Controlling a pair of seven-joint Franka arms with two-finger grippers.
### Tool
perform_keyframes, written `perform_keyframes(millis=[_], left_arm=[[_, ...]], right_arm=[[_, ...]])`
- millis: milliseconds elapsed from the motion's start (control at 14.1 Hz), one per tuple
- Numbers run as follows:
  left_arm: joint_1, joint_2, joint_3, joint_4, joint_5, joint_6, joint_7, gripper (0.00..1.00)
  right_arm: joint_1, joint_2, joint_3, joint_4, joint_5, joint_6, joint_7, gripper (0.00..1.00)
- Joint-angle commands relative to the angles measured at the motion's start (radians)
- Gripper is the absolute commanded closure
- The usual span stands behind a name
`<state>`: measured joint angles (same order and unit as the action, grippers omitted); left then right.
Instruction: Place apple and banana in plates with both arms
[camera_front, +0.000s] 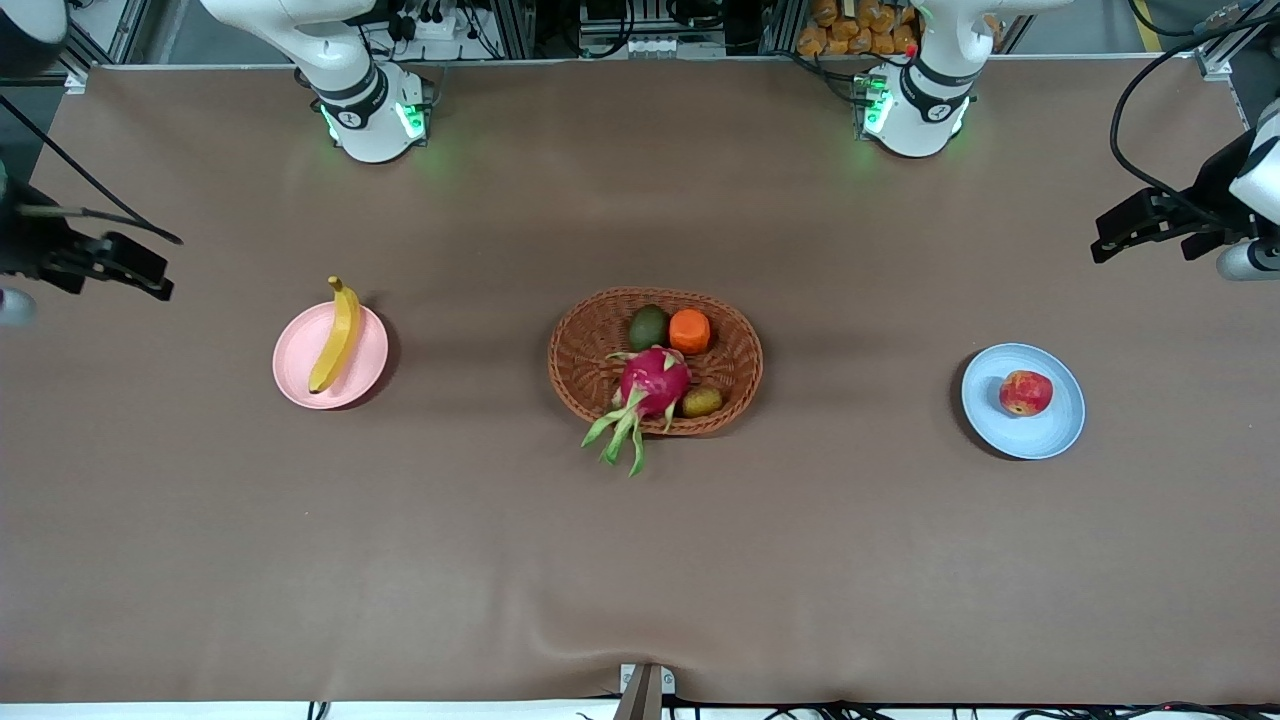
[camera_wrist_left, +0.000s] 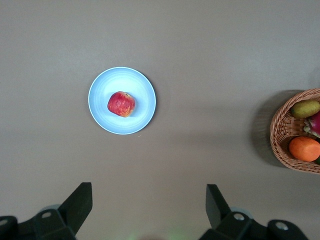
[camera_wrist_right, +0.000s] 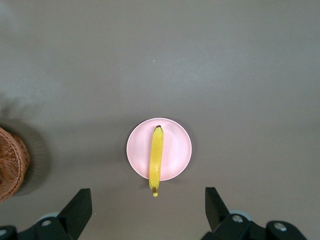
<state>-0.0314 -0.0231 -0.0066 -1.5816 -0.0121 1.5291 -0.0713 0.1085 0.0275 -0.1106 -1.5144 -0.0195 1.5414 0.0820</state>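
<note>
The yellow banana (camera_front: 338, 338) lies across the pale pink plate (camera_front: 372, 352), its stem tip poking over the rim. The red apple (camera_front: 1026, 392) sits on the pale blue plate (camera_front: 1042, 436). My left gripper (camera_wrist_left: 149, 197) hangs open and empty, high over the bare table at the left arm's end; its wrist view looks down on the apple (camera_wrist_left: 121, 104) in the blue plate (camera_wrist_left: 114, 81). My right gripper (camera_wrist_right: 148, 200) hangs open and empty over the table at the right arm's end, looking down on the banana (camera_wrist_right: 156, 157) and pink plate (camera_wrist_right: 176, 145).
An oval woven basket (camera_front: 588, 332) stands mid-table between the plates. It holds a pink dragon fruit (camera_front: 653, 380), an orange fruit (camera_front: 690, 331), a dark green fruit (camera_front: 648, 327) and a small brownish-green one (camera_front: 702, 401). Brown cloth covers the table.
</note>
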Motion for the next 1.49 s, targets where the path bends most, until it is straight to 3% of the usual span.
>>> perform_keyframes(millis=[0, 284, 498, 1422], left_arm=[[-0.002, 0.006, -0.006, 0.022, 0.021, -0.014, 0.015, 0.0], [-0.004, 0.008, -0.006, 0.022, 0.021, -0.014, 0.013, 0.0], [-0.004, 0.008, -0.004, 0.022, 0.02, -0.014, 0.015, 0.0], [-0.005, 0.008, -0.004, 0.022, 0.018, -0.014, 0.015, 0.0]], right_arm=[[-0.039, -0.076, 0.028, -0.05, -0.002, 0.006, -0.013, 0.0], [-0.065, -0.182, 0.058, -0.144, 0.033, 0.014, -0.018, 0.0], [-0.078, -0.193, 0.057, -0.159, 0.076, 0.013, -0.206, 0.0], [-0.063, -0.184, 0.019, -0.159, 0.067, 0.003, -0.211, 0.0]])
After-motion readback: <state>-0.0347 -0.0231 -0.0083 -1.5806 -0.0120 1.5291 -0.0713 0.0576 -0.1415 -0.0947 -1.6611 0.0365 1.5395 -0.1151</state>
